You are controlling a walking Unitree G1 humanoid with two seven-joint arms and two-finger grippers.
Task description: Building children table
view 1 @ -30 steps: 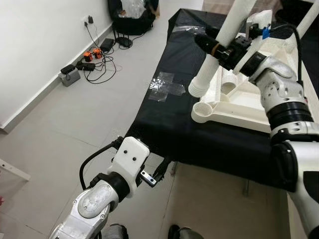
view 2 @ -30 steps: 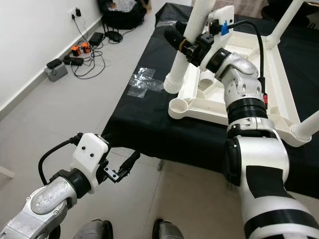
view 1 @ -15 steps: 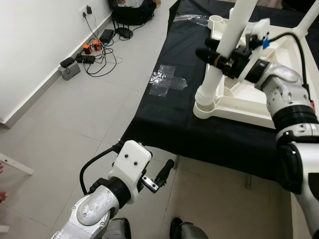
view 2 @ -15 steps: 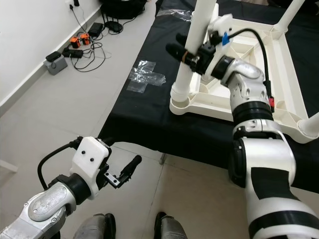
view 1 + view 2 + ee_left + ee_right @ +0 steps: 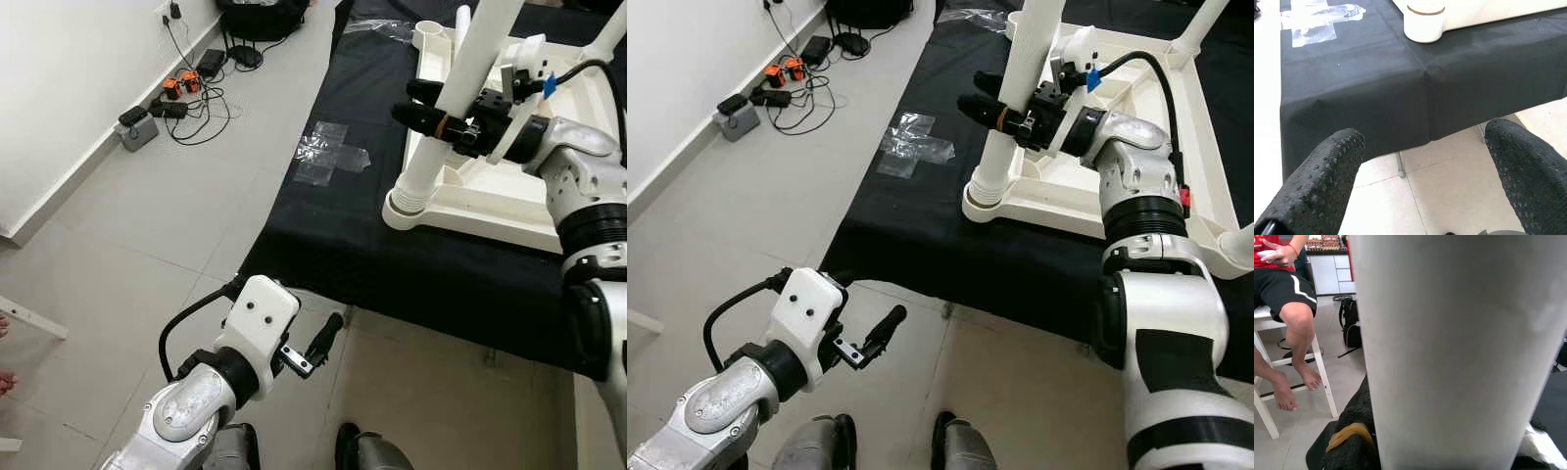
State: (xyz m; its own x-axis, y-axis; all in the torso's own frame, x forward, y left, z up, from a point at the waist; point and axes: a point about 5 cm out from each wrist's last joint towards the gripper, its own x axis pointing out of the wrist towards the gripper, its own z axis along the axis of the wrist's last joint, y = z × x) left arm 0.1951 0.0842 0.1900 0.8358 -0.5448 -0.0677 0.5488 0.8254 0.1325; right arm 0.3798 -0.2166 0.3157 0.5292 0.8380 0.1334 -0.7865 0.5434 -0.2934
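On the far left, pale tiled floor (image 5: 127,245) beside a white wall, with a tangle of black cables and chargers (image 5: 181,103) along the skirting. Low in the foreground, left gripper (image 5: 318,343) hanging over the floor just short of the desk edge, jaws released and holding nothing; in the left wrist view, two black dimpled fingers (image 5: 1317,181) spread well apart against the draped cloth. Further right, desk (image 5: 333,235) covered in black cloth, with a patch of clear tape (image 5: 331,162) stuck near its left edge. On the cloth, upside-down white plastic children's tabletop (image 5: 490,201), underside ribs facing up, round sockets at its corners. At the near left corner, white tube leg (image 5: 456,93) standing a little tilted, ribbed lower end seated in the corner socket. Right gripper (image 5: 446,122) clenched on that leg partway up, black fingers wrapped around it, silver arm reaching in from the right. Another white leg (image 5: 1205,22) rising from the tabletop's far right corner. In the right wrist view, leg surface close up, and beyond it a person's bare legs (image 5: 1295,333) seated on a white stool.
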